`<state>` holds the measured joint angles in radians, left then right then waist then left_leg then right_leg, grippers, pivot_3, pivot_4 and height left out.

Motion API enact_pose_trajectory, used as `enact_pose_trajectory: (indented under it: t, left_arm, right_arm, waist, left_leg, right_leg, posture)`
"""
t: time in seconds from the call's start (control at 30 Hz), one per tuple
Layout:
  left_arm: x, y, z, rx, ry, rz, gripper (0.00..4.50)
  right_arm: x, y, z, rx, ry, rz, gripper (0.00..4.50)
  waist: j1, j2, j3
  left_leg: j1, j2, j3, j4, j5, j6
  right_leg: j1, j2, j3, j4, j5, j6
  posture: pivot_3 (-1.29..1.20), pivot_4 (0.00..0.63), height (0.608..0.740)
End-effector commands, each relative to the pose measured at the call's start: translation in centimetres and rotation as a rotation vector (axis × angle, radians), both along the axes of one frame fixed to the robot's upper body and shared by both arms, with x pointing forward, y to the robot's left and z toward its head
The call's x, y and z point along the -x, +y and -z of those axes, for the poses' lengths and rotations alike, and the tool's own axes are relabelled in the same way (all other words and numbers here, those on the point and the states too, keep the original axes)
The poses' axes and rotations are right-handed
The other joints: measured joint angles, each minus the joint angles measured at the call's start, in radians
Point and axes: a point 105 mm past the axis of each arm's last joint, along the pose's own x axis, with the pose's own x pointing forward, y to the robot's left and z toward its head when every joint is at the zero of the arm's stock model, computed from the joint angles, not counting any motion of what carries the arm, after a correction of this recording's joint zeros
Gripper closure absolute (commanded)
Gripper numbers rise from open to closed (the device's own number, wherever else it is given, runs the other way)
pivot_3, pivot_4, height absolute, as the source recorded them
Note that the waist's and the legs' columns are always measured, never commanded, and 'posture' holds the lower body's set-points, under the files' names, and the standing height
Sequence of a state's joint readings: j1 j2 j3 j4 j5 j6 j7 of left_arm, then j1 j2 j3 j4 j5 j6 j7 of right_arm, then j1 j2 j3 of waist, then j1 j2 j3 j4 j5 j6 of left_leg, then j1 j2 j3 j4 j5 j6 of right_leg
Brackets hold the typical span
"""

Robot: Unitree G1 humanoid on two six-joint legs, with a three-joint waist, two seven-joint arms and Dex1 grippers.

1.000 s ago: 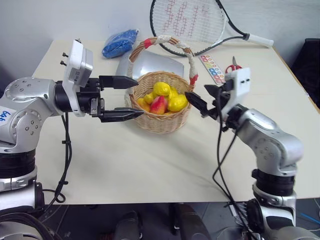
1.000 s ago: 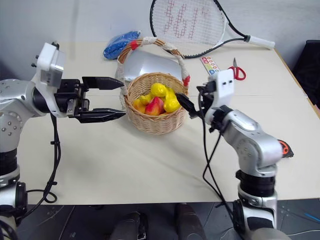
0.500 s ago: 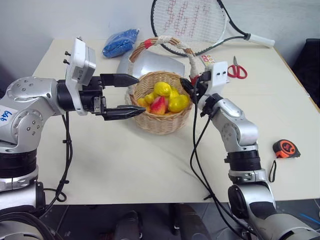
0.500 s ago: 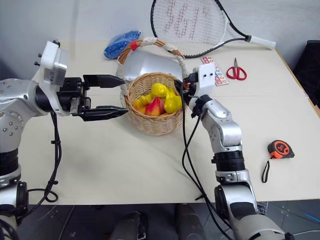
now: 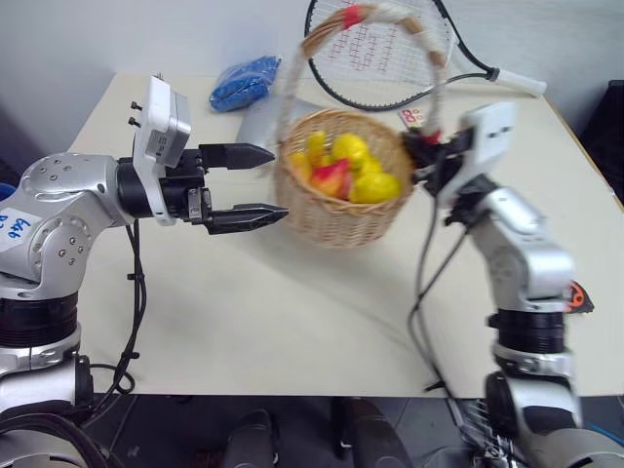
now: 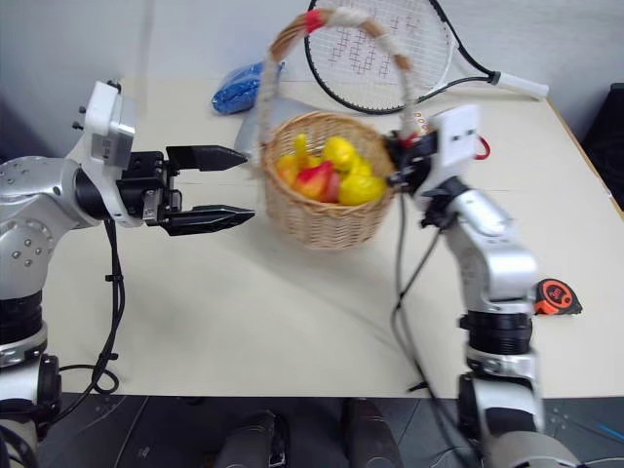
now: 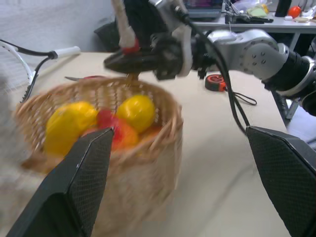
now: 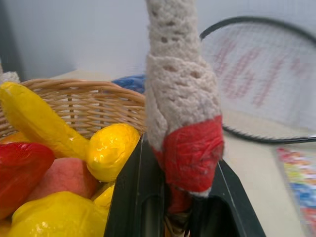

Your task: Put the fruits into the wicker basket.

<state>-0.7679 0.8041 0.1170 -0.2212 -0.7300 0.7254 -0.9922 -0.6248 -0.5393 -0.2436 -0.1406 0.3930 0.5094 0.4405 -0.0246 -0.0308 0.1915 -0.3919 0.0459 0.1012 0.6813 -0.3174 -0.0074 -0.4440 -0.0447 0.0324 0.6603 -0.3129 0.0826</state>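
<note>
Jaws: left apart, right clamped on wicker basket (image 5: 341,210) handle | fruits (image 5: 349,174) inside

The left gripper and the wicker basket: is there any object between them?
No. The left gripper is open and points at the wicker basket; only bare table lies in the gap. The right gripper is shut on the basket's handle.

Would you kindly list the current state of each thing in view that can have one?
wicker basket: tilted, gripped at the base of its handle, holding the fruits.
fruits: piled inside the basket.
right gripper: shut on the basket handle's red band.
left gripper: open, holding nothing, beside the basket.
tape measure: lying on the table, tape retracted.
</note>
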Motion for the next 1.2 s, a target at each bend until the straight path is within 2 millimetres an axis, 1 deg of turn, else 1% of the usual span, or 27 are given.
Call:
enact_pose_trajectory:
  t: [0.03, 0.13, 0.17, 0.23, 0.33, 0.4, 0.47, 0.5, 0.57, 0.6, 0.67, 0.77, 0.8, 0.83, 0.87, 0.93, 1.0, 1.03, 1.1, 1.17, 1.2]
  left_arm:
    - [0.2, 0.3, -0.9, 0.013, -0.094, -0.006, 0.00]
    - [0.1, 0.1, -1.2, 0.047, -0.101, 0.013, 0.00]
    - [0.1, 0.0, -1.3, 0.054, -0.101, 0.021, 0.00]
    - [0.2, -0.2, -1.2, 0.058, -0.093, 0.041, 0.00]
    - [0.2, -0.4, -0.8, 0.041, -0.068, 0.069, 0.00]
    - [0.2, -0.5, -0.7, 0.041, -0.049, 0.088, 0.00]
    - [0.2, -0.6, -0.8, 0.056, -0.032, 0.106, 0.00]
    - [0.2, -0.6, -0.8, 0.061, -0.024, 0.110, 0.00]
    - [-0.2, -0.6, -0.7, 0.067, -0.017, 0.106, 0.00]
    - [-0.3, -0.6, -0.7, 0.068, -0.015, 0.104, 0.00]
    - [-0.3, -0.4, -0.7, 0.070, -0.009, 0.106, 0.00]
    - [-0.2, 0.1, -0.5, 0.066, 0.015, 0.122, 0.00]
    - [-0.1, 0.2, -0.4, 0.063, 0.024, 0.127, 0.00]
    - [-0.1, 0.3, -0.4, 0.061, 0.030, 0.131, 0.00]
    - [0.0, 0.5, -0.3, 0.055, 0.040, 0.138, 0.00]
    - [0.2, 0.8, -0.2, 0.049, 0.050, 0.151, 0.00]
    - [0.6, 1.6, -0.2, 0.043, 0.071, 0.176, 0.00]
    - [0.7, 2.0, -0.2, 0.041, 0.080, 0.180, 0.00]
    - [0.6, 2.5, -0.2, 0.037, 0.086, 0.178, 0.00]
    - [0.5, 2.8, -0.2, 0.035, 0.086, 0.174, 0.00]
    - [0.5, 2.9, -0.3, 0.035, 0.086, 0.173, 0.00]
  right_arm:
    - [2.5, -5.5, -2.1, 0.032, -0.075, 0.133, 4.29]
    - [3.6, -10.4, -1.0, 0.021, -0.041, 0.290, 4.29]
    - [3.8, -11.6, -0.4, 0.014, -0.031, 0.330, 4.29]
    - [3.8, -13.1, 1.0, 0.005, -0.005, 0.383, 4.29]
    - [3.4, -13.8, 2.9, -0.040, 0.020, 0.412, 4.29]
    - [3.1, -13.8, 4.0, -0.093, 0.038, 0.393, 3.57]
    - [3.4, -12.8, 4.9, -0.093, 0.054, 0.311, 3.06]
    - [3.5, -12.6, 5.2, -0.082, 0.058, 0.292, 2.71]
    - [4.3, -12.9, 5.9, -0.031, 0.102, 0.291, 2.00]
    - [4.7, -12.9, 6.0, -0.011, 0.117, 0.287, 1.71]
    - [6.2, -13.6, 5.7, 0.051, 0.142, 0.279, 1.03]
    - [8.8, -16.9, 4.7, 0.170, 0.201, 0.357, 0.04]
    - [9.7, -17.9, 4.5, 0.185, 0.243, 0.359, 0.02]
    - [10.4, -18.4, 4.3, 0.189, 0.272, 0.354, 0.02]
    - [11.6, -18.9, 4.3, 0.193, 0.333, 0.313, 0.02]
    - [13.3, -18.9, 3.9, 0.192, 0.403, 0.242, 0.02]
    - [16.6, -19.3, 2.3, 0.158, 0.483, 0.131, 0.02]
    - [17.9, -19.3, 1.3, 0.139, 0.499, 0.092, 0.02]
    - [19.0, -19.5, 0.1, 0.103, 0.500, 0.062, 0.02]
    - [19.6, -19.7, -0.4, 0.094, 0.501, 0.052, 0.02]
    - [19.7, -19.7, -0.5, 0.096, 0.504, 0.048, 0.02]
  waist:
    - [0.002, 0.000, 0.000]
    - [-0.004, 0.000, 0.000]
    - [-0.006, 0.000, 0.000]
    - [-0.012, 0.000, 0.000]
    - [-0.027, 0.000, 0.000]
    - [-0.033, 0.001, 0.000]
    - [-0.032, 0.001, -0.001]
    - [-0.031, 0.001, -0.001]
    - [-0.029, 0.001, -0.001]
    - [-0.027, 0.001, -0.001]
    - [-0.018, 0.001, -0.001]
    - [-0.004, 0.002, -0.001]
    - [-0.001, 0.002, -0.001]
    - [0.000, 0.002, -0.001]
    - [-0.001, 0.002, -0.001]
    - [-0.001, 0.002, -0.001]
    - [-0.002, 0.003, -0.001]
    - [-0.002, 0.004, 0.000]
    - [-0.006, 0.004, 0.000]
    - [-0.012, 0.002, 0.000]
    - [-0.014, 0.001, 0.000]
  left_leg:
    - [0.000, 0.000, 0.000, 0.000, 0.000, 0.000]
    - [0.001, 0.000, 0.002, 0.000, 0.000, 0.000]
    - [0.001, 0.001, 0.003, 0.000, 0.000, 0.000]
    - [0.003, 0.001, 0.005, 0.000, 0.000, -0.001]
    - [0.005, 0.001, 0.007, -0.001, 0.001, -0.002]
    - [0.006, 0.002, 0.007, -0.001, 0.002, -0.003]
    - [0.006, 0.002, 0.007, -0.001, 0.002, -0.003]
    - [0.006, 0.003, 0.006, -0.001, 0.002, -0.003]
    - [0.006, 0.002, 0.006, -0.001, 0.002, -0.003]
    - [0.005, 0.002, 0.006, -0.001, 0.002, -0.003]
    - [0.005, 0.001, 0.006, -0.001, 0.002, -0.002]
    - [0.005, 0.000, 0.006, 0.000, 0.001, -0.002]
    - [0.005, 0.000, 0.006, 0.000, 0.001, -0.001]
    - [0.005, 0.000, 0.006, 0.000, 0.001, -0.001]
    - [0.005, -0.001, 0.006, 0.000, 0.001, 0.000]
    - [0.006, 0.000, 0.006, 0.000, 0.001, 0.000]
    - [0.009, 0.000, 0.005, 0.000, 0.000, 0.000]
    - [0.009, 0.000, 0.005, -0.001, -0.001, 0.002]
    - [0.013, 0.000, 0.006, -0.003, -0.001, 0.002]
    - [0.024, 0.002, 0.008, -0.004, -0.006, 0.006]
    - [0.025, 0.003, 0.008, -0.004, -0.007, 0.005]
  right_leg:
    - [0.000, 0.000, 0.000, 0.000, 0.000, 0.000]
    - [0.000, 0.001, 0.002, 0.000, 0.000, 0.000]
    - [0.000, 0.002, 0.003, 0.000, 0.000, 0.001]
    - [0.000, 0.004, 0.005, 0.001, 0.000, 0.001]
    - [0.000, 0.005, 0.007, 0.003, 0.000, 0.000]
    - [0.000, 0.005, 0.008, 0.003, 0.000, 0.000]
    - [0.000, 0.006, 0.008, 0.003, 0.000, 0.000]
    - [0.000, 0.006, 0.008, 0.003, 0.000, 0.000]
    - [0.000, 0.006, 0.008, 0.003, 0.000, 0.001]
    - [0.000, 0.006, 0.008, 0.003, 0.000, 0.001]
    - [0.000, 0.006, 0.008, 0.003, 0.000, 0.001]
    - [0.000, 0.006, 0.008, 0.002, 0.001, 0.001]
    - [0.000, 0.006, 0.008, 0.002, 0.001, 0.001]
    - [0.001, 0.007, 0.008, 0.002, 0.001, 0.002]
    - [0.001, 0.007, 0.008, 0.001, 0.001, 0.002]
    - [0.003, 0.009, 0.008, -0.001, 0.001, 0.003]
    - [0.008, 0.013, 0.008, -0.004, 0.002, 0.003]
    - [0.009, 0.014, 0.008, -0.004, 0.002, 0.003]
    - [0.012, 0.015, 0.009, -0.006, 0.002, 0.003]
    - [0.022, 0.017, 0.011, -0.008, 0.002, 0.003]
    - [0.023, 0.017, 0.011, -0.008, 0.002, 0.003]
  posture:
    - [0.00, 0.150, 0.740]
    - [0.00, 0.150, 0.740]
    - [0.00, 0.150, 0.740]
    - [0.00, 0.150, 0.740]
    - [0.00, 0.150, 0.740]
    - [0.00, 0.150, 0.740]
    - [0.00, 0.150, 0.740]
    - [0.00, 0.150, 0.740]
    - [0.00, 0.150, 0.740]
    - [0.00, 0.150, 0.740]
    - [0.00, 0.150, 0.740]
    - [0.00, 0.150, 0.740]
    - [0.00, 0.150, 0.740]
    - [0.00, 0.150, 0.740]
    - [0.00, 0.150, 0.740]
    - [0.00, 0.150, 0.740]
    - [0.00, 0.150, 0.740]
    - [0.00, 0.150, 0.740]
    - [0.00, 0.150, 0.740]
    - [0.00, 0.150, 0.740]
    - [0.00, 0.150, 0.740]
